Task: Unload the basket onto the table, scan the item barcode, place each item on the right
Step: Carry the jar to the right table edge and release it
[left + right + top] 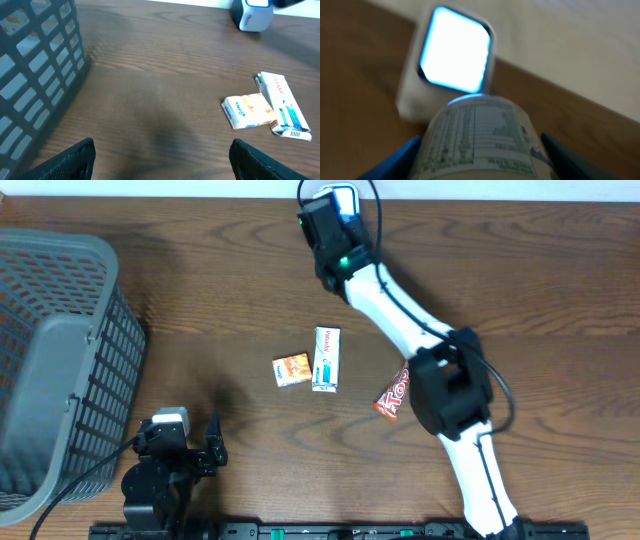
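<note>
Item one, labelled container: we hold it clamped between the fingers of our right gripper at the far side, its long axis pointing straight ahead at the lit scanner just beyond, while our left gripper sits open, near left, well apart.

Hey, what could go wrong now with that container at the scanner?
The container in the right end effector sits very near the scanner; a nudge could knock it. No barcode is visible, so it may face wrongly. The red wrapper lies beside the arm's elbow and might get swept.
</note>
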Robot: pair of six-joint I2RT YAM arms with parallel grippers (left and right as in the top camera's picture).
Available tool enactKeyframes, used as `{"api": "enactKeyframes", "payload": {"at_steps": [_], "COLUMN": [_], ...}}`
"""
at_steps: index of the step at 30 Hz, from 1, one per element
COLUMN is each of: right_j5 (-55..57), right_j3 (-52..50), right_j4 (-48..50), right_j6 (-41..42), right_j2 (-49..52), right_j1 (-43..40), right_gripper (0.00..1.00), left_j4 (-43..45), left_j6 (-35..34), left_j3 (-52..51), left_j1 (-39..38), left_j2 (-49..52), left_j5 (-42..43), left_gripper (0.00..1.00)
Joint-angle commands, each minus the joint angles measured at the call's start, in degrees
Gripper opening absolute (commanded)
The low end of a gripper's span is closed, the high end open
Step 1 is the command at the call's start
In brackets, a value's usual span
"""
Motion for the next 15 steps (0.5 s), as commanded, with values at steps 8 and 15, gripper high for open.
{"api": "enactKeyframes", "payload": {"at_steps": [8,15], "right_j5": [5.09,4.33], "right_j3": [1.03,1.03], "right_j4": [-36.39,-49.31], "right_j6": [10.36,16.7], "right_j2": [-10.29,-10.29], "right_j1": [-12.66,-35.06], "right_gripper": [0.4,0.4], "left_j4": [0.0,0.0], "left_j6": [-0.52,-0.55], "left_j3": [-0.22,-0.22], "left_j1": [-0.17,-0.17], "left_j2": [-0.04,-0.04], "left_j5": [-0.52,-0.52], "left_gripper": [0.86,0.86]}}
